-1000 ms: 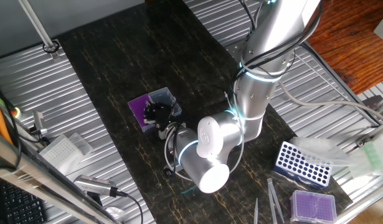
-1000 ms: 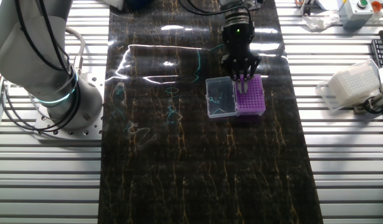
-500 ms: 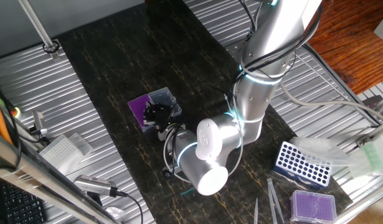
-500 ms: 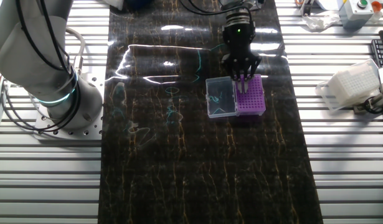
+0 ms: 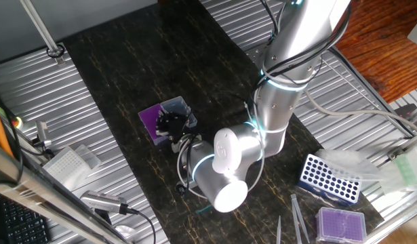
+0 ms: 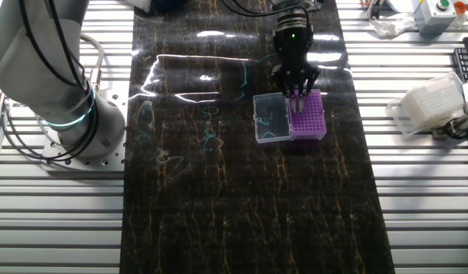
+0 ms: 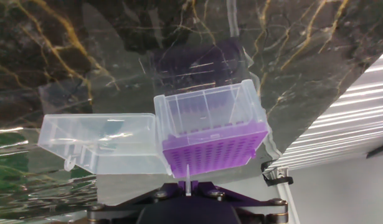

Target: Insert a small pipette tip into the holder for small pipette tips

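While my gripper [image 6: 296, 97] hangs just above the holder [image 6: 308, 116], my jaws are clamped on the tip [image 7: 187, 182]. It stands upright over the purple grid's edge, with the clear lid [image 7: 101, 144] open alongside.

The desk [image 6: 218, 213] has a dark marbled mat between ribbed metal strips. The holder for small pipette tips [image 6: 308, 116] sits on the mat, its clear lid [image 6: 269, 119] lying open alongside. A blue rack [image 5: 328, 179] and purple box [image 5: 341, 224] rest on the mat.
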Controlling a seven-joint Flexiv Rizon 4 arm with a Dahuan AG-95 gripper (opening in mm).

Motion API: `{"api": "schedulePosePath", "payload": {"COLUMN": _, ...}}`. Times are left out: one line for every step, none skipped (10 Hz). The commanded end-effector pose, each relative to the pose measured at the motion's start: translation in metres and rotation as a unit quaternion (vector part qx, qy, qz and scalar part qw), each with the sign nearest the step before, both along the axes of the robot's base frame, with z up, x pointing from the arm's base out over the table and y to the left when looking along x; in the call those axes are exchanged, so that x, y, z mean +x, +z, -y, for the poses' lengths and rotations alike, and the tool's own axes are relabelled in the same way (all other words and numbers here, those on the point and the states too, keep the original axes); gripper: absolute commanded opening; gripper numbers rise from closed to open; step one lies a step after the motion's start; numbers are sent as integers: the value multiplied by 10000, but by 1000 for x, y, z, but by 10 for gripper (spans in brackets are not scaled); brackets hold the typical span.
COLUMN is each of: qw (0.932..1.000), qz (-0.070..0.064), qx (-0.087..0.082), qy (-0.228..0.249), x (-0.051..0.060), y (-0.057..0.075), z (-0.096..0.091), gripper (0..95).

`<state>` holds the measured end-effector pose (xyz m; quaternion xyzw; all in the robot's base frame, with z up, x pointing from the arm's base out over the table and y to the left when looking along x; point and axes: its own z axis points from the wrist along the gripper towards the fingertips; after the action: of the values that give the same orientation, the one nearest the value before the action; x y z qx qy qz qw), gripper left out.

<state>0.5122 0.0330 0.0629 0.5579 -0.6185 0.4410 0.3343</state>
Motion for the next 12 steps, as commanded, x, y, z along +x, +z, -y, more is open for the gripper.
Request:
{"api": "schedulePosePath", "payload": {"qw": 10000, "qz": -9, "qx": -3, "qy": -2, "x": 1, "y": 0, "z": -1, "gripper": 0}}
{"api": "schedulePosePath", "payload": {"qw": 10000, "qz": -21, "qx": -12, "qy": 2, "x": 2, "y": -1, "z": -2, "gripper": 0}}
{"api": "schedulePosePath", "payload": {"qw": 10000, "qz": -15, "qx": -24, "qy": 0, "x": 2, "y": -2, "z": -3, "gripper": 0}}
{"api": "schedulePosePath", "payload": {"qw": 10000, "qz": -6, "qx": -28, "qy": 1, "x": 3, "y": -2, "z": -3, "gripper": 0}}
{"api": "schedulePosePath", "payload": {"qw": 10000, "qz": -4, "qx": -34, "qy": 8, "x": 3, "y": -2, "z": -3, "gripper": 0}}
{"api": "schedulePosePath", "payload": {"qw": 10000, "qz": -19, "qx": -70, "qy": 12, "x": 3, "y": -2, "z": -4, "gripper": 190}}
{"api": "schedulePosePath", "payload": {"qw": 9999, "qz": -40, "qx": -109, "qy": 17, "x": 3, "y": -1, "z": -4, "gripper": 190}}
{"api": "schedulePosePath", "payload": {"qw": 9998, "qz": -83, "qx": -158, "qy": 32, "x": 3, "y": 0, "z": -3, "gripper": 380}}
{"api": "schedulePosePath", "payload": {"qw": 9996, "qz": -177, "qx": -210, "qy": 56, "x": 2, "y": 2, "z": -3, "gripper": 570}}
{"api": "schedulePosePath", "payload": {"qw": 9996, "qz": -187, "qx": -212, "qy": 50, "x": 2, "y": 3, "z": -3, "gripper": 570}}
{"api": "schedulePosePath", "payload": {"qw": 9999, "qz": -137, "qx": -40, "qy": -26, "x": 2, "y": 9, "z": -3, "gripper": 570}}
{"api": "schedulePosePath", "payload": {"qw": 9994, "qz": 40, "qx": 335, "qy": -103, "x": 0, "y": 21, "z": -2, "gripper": 570}}
